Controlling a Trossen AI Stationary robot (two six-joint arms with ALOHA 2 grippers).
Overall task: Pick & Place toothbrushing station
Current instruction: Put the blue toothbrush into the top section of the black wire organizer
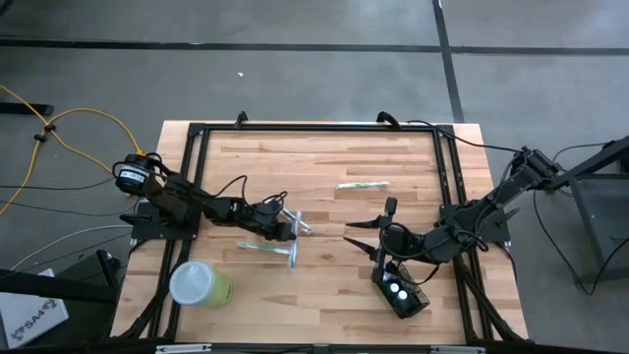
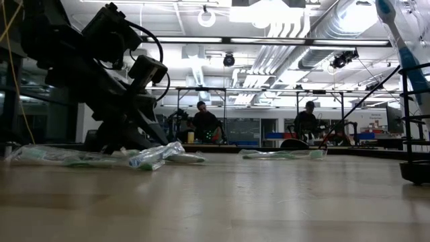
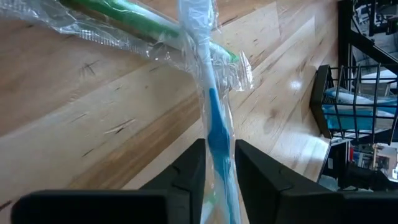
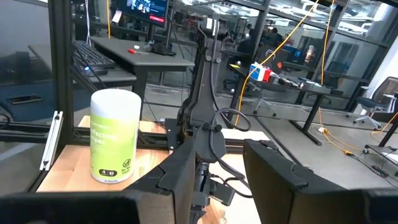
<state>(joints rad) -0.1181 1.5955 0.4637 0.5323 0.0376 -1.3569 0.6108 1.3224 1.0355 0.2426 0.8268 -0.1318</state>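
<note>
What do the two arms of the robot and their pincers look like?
Both arms are dark, almost black, built from jointed segments with black cables looping along them. The left pincer has two flat, angular black fingers. The right pincer has the same blocky black fingers. I see no markings on them.

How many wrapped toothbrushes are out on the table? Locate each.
4: green toothbrush far centre; second green toothbrush beside the left gripper; blue toothbrush in its grip; another partly under that gripper, on its far side. Holder may hide more.
</note>
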